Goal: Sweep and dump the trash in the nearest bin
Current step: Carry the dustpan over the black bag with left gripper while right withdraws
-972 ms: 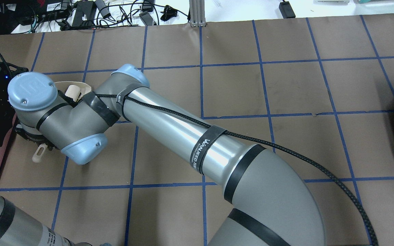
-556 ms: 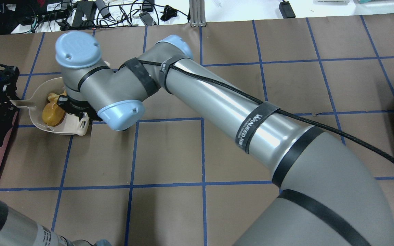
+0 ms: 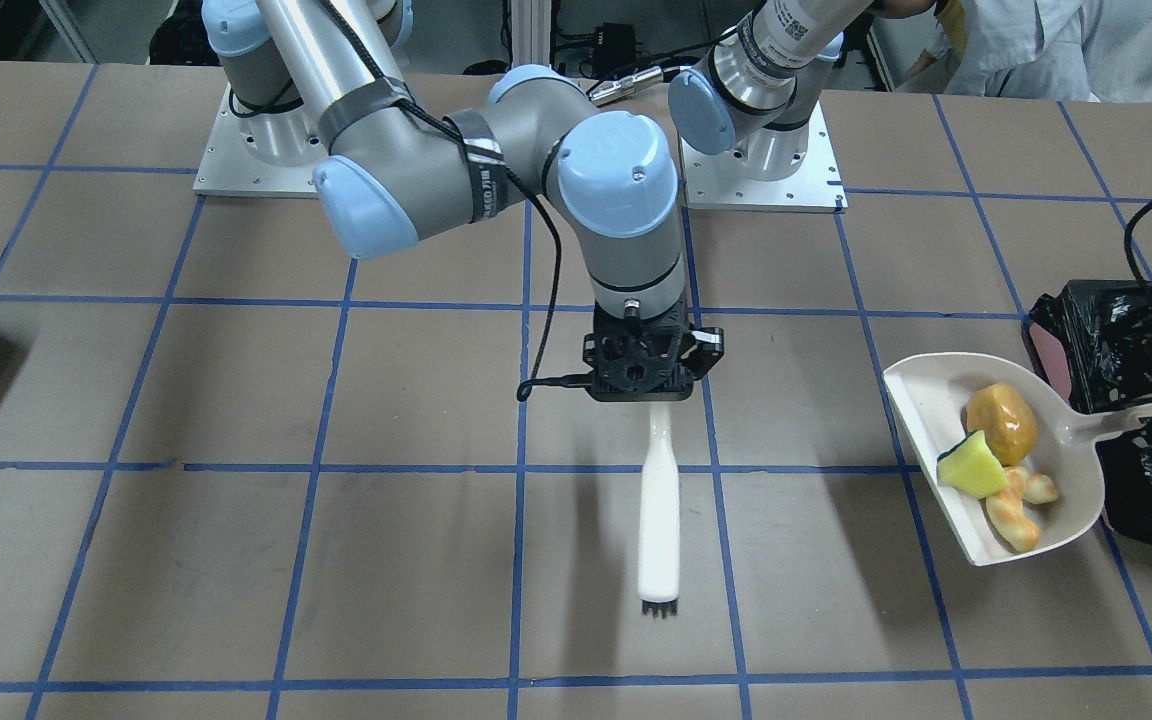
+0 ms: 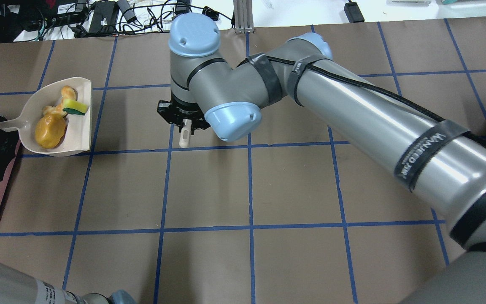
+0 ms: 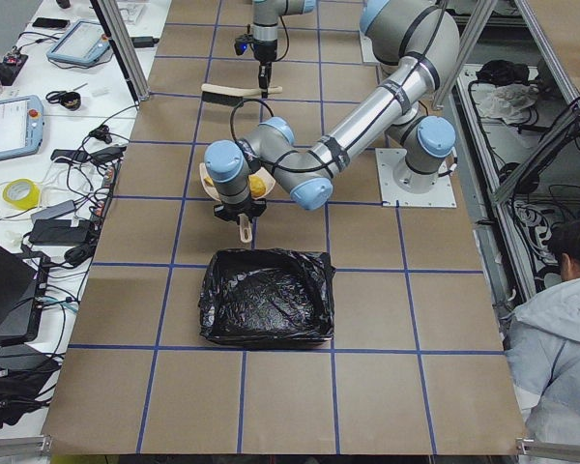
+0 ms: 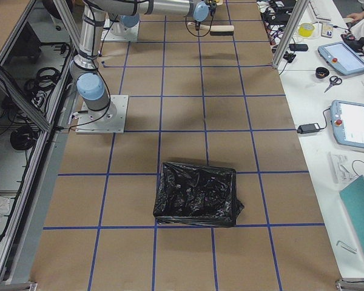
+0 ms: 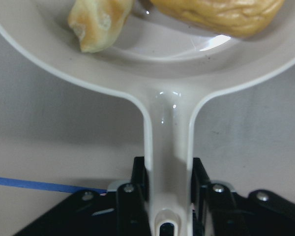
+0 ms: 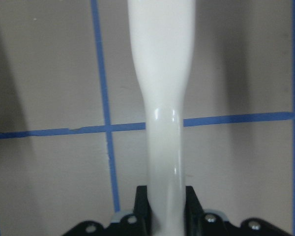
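Three toy pieces of trash sit in a cream plastic dustpan (image 3: 921, 400) at the right of the front view: an orange rounded lump (image 3: 1001, 420), a yellow-green wedge (image 3: 974, 470) touching it, and a tan croissant-like piece (image 3: 1014, 515) by the pan's back wall. The left gripper (image 7: 169, 189) has its jaws narrow, pinching the pan's smooth handle. That handle points at the bin (image 3: 1116, 330), whose crinkled glossy black bag lies just beside the pan; whether the pan rests on the table (image 3: 236, 400) I cannot tell. Brown paper with a blue tape grid spreads between the pan and the brush (image 3: 658, 500). Its white waisted handle is clamped in the right gripper (image 3: 651, 385), dark bristles toward the bottom of the frame.
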{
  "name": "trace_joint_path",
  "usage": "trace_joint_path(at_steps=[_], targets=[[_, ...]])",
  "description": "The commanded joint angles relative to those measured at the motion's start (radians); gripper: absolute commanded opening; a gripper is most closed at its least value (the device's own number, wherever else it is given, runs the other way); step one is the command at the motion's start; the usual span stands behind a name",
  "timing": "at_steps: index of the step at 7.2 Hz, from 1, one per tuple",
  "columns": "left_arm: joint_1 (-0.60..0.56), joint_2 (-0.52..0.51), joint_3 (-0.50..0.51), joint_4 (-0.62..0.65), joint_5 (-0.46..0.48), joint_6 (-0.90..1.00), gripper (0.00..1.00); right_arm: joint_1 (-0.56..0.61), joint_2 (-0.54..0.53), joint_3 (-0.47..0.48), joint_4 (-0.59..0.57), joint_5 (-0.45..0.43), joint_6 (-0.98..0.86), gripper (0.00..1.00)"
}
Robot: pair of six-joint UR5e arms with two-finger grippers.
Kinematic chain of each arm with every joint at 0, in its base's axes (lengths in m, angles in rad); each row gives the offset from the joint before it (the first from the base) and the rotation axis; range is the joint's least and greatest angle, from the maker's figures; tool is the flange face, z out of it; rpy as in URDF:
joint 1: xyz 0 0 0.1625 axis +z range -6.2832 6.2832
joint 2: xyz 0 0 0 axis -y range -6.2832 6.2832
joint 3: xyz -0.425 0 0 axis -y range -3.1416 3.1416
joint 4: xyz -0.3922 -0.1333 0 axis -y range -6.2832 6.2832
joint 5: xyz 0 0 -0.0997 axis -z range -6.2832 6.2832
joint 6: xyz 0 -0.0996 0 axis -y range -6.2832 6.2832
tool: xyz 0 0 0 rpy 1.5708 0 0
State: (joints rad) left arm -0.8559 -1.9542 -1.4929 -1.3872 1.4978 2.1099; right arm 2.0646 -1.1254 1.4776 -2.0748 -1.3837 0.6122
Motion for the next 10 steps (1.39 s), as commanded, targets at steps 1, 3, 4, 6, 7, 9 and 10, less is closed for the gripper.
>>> trace_joint_path(at_steps=[1, 3, 4, 6, 7, 9, 10], targets=[[0.096, 0.03, 0.072, -0.116, 0.037, 0.099, 0.0, -0.05, -0.149, 0.134, 0.11, -0.125, -0.09, 0.0], [0.184, 0.002, 0.132, -0.119, 0.061, 0.172, 0.0, -0.054, -0.238, 0.228, 0.211, -0.158, -0.074, 0.0], [0.214, -0.002, 0.147, -0.119, 0.08, 0.176, 0.0, -0.054, -0.281, 0.309, 0.209, -0.158, -0.057, 0.0], [0.262, -0.025, 0.187, -0.075, 0.134, 0.231, 0.0, -0.04, -0.381, 0.502, 0.123, -0.149, -0.06, 0.0], [0.279, -0.044, 0.209, -0.029, 0.183, 0.263, 0.0, -0.026, -0.378, 0.544, 0.054, -0.15, -0.074, 0.0], [0.313, -0.084, 0.249, 0.071, 0.254, 0.326, 0.0, 0.049, -0.36, 0.552, 0.006, -0.149, -0.115, 0.0], [0.317, -0.104, 0.282, 0.104, 0.31, 0.335, 0.0, 0.06, -0.358, 0.559, -0.008, -0.137, -0.115, 0.0]])
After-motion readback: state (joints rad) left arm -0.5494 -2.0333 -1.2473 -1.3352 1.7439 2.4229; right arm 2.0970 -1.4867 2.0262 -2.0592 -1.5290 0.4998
